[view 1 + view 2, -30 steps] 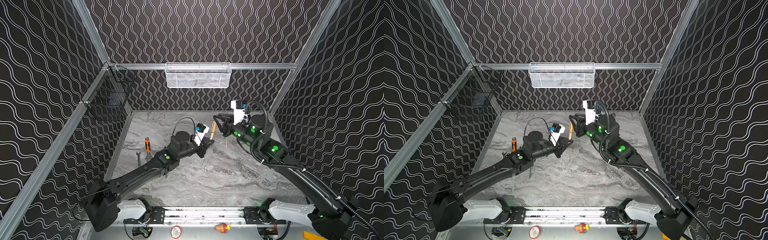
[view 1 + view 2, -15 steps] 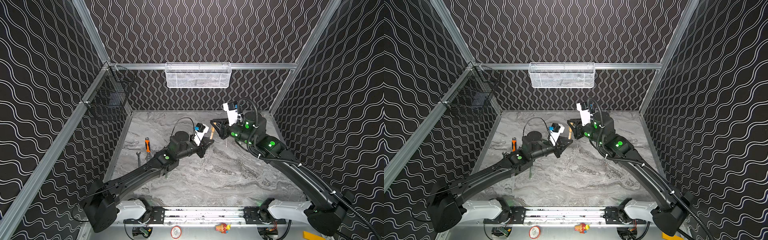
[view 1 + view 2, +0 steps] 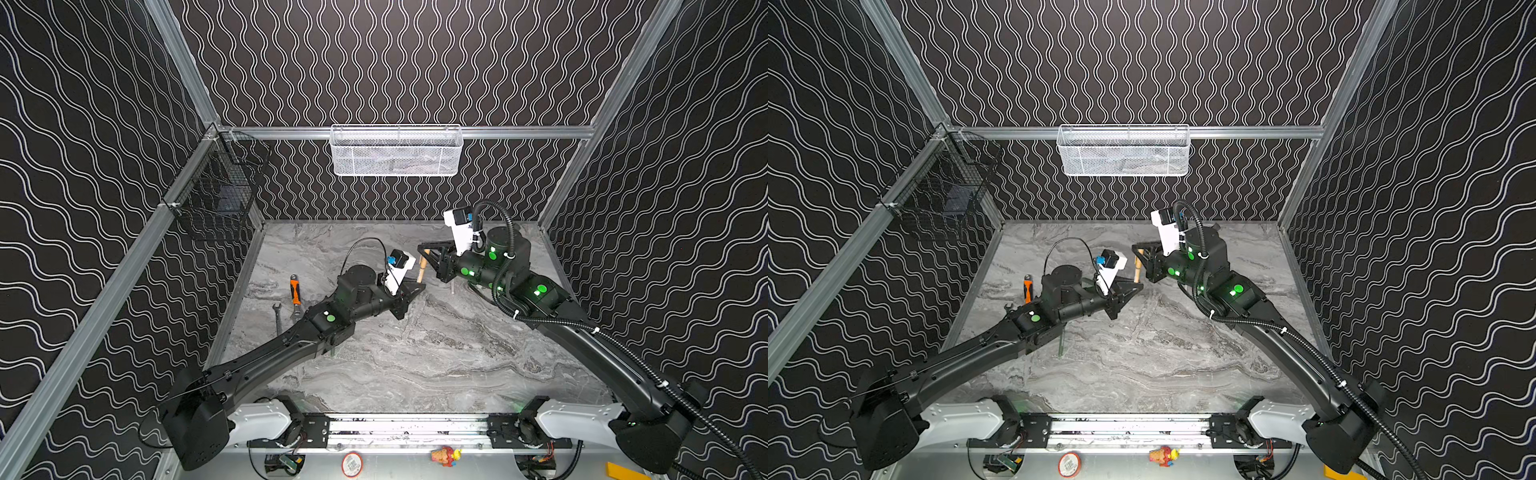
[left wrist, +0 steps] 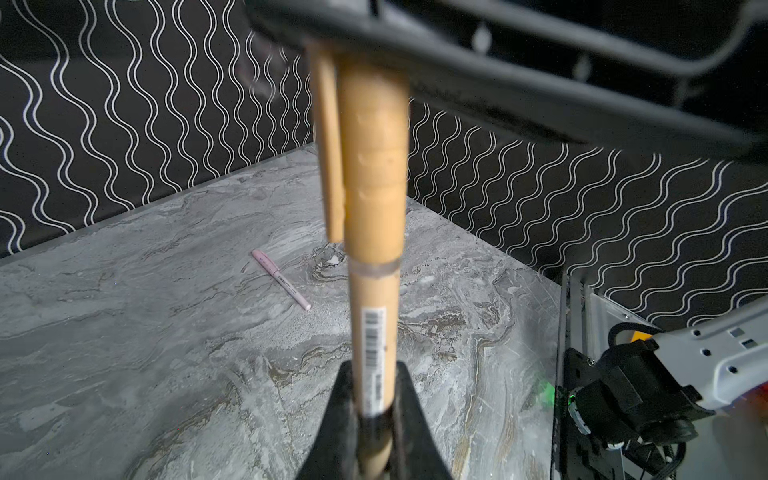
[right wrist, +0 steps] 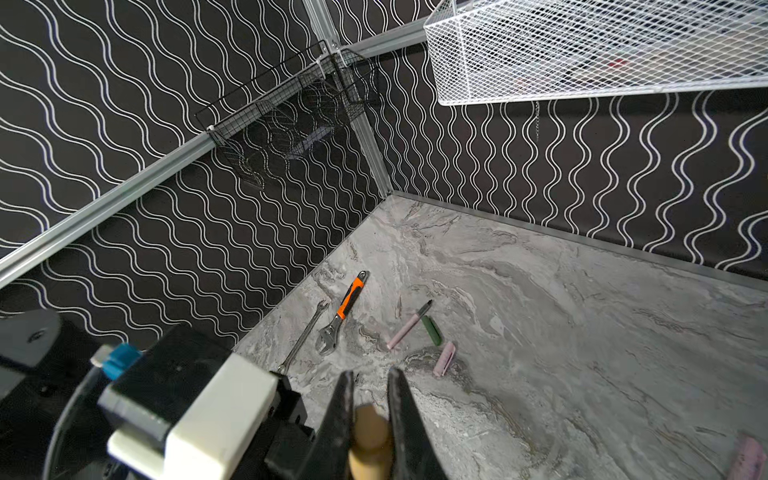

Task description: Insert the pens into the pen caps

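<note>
1. Above the marble table [image 3: 415,365], slightly toward twelve o'clock from its middle, the right gripper [image 5: 370,386] is now pinching the tan pen cap [image 4: 374,166]. A second ago its jaws were standing apart, and they have been closing since.
2. Meanwhile the left gripper [image 4: 374,370] is staying clamped low on the barrel of the tan pen [image 4: 374,324]. It is holding the pen roughly upright, with the cap end at twelve o'clock of that grip in both top views.
3. Cap and barrel are already meeting at a clear ring, so I am judging this pen seated or nearly so. The fresh grip is probably serving a final push.
4. The barrel is looking smooth, matte and round, and is carrying a barcode label. The cap is showing faint ribs and a flat clip.
5. Near the orange-handled wrench [image 5: 345,309], at nine o'clock on the table, an uncapped pink pen [image 5: 409,324], a dark green cap [image 5: 432,330] and a pink cap [image 5: 444,358] are lying loose and waiting. A seemingly capped pink pen [image 4: 280,280] is lying apart.
</note>
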Robot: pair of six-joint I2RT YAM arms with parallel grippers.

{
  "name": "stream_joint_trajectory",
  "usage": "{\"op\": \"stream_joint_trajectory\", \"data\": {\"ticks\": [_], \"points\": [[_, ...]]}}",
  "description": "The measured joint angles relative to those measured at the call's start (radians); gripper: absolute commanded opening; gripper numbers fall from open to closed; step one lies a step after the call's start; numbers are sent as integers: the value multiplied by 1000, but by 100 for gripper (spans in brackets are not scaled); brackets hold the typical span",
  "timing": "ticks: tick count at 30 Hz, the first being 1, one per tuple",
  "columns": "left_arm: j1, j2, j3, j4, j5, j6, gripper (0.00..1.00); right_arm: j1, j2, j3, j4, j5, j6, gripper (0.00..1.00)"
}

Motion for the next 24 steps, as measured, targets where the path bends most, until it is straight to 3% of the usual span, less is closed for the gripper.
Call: {"op": "stream_joint_trajectory", "data": {"ticks": [15, 24], "points": [[54, -45, -17, -48, 44, -1, 0, 3, 5, -87, 146, -44, 26, 6], [97, -50, -22, -102, 118, -1, 0, 32, -5, -174, 247, -13, 53, 7]]}}
